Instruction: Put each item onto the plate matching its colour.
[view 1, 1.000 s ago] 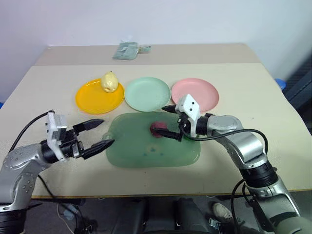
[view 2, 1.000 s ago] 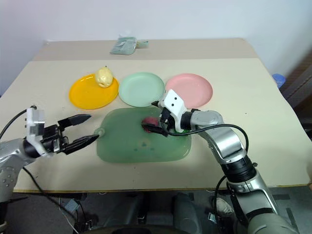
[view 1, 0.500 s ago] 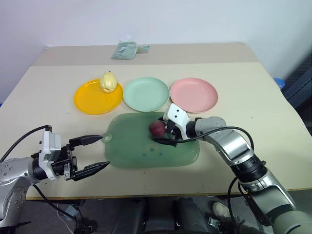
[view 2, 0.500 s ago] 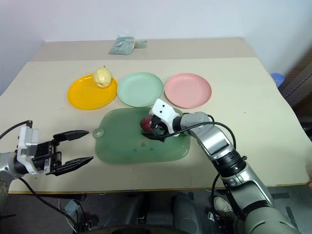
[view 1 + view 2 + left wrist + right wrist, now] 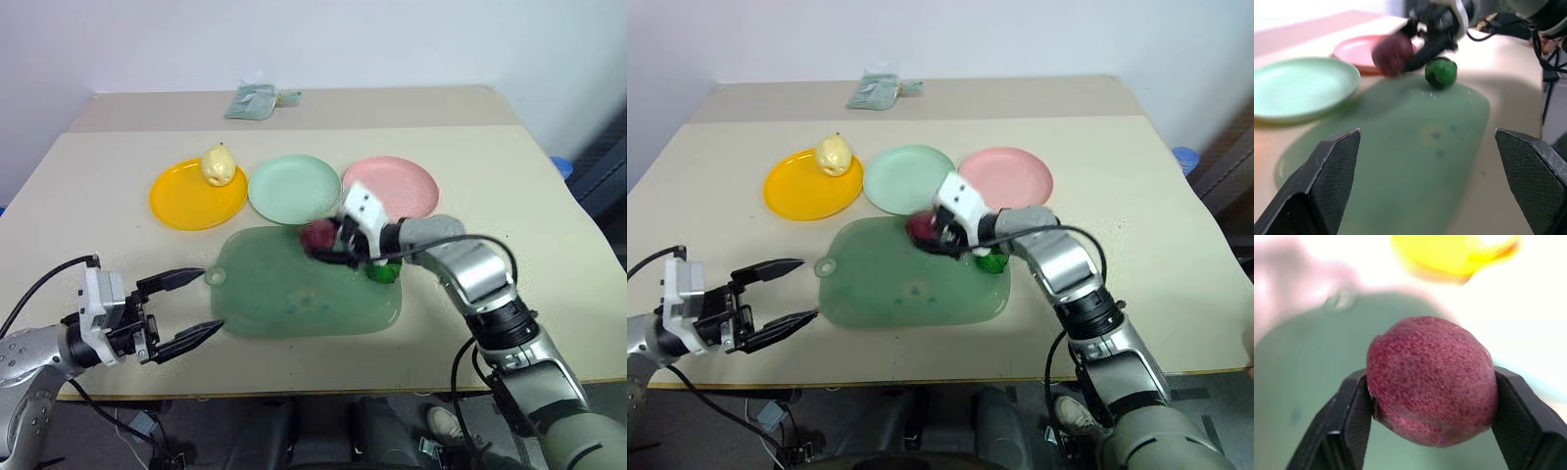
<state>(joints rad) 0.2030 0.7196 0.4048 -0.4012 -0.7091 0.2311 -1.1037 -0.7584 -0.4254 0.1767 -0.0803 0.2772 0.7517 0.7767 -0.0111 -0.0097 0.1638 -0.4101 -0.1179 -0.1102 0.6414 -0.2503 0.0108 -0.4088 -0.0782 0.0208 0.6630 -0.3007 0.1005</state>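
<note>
Right tool (image 5: 1432, 440) clamped on the dark red-purple ball (image 5: 1432, 381), held above the far edge of the translucent green cutting board (image 5: 294, 299), near the pink plate (image 5: 407, 186). Bright green lump (image 5: 383, 272) sits on the board just beside the tool. Pale yellow pear (image 5: 219, 165) rests on the orange-yellow plate (image 5: 181, 203). Mint green plate (image 5: 289, 188) between the other two. Left tool (image 5: 181, 310) has its fingers apart, over the table just left of the board.

No readable text, labels, brands, numbers or signs anywhere.
</note>
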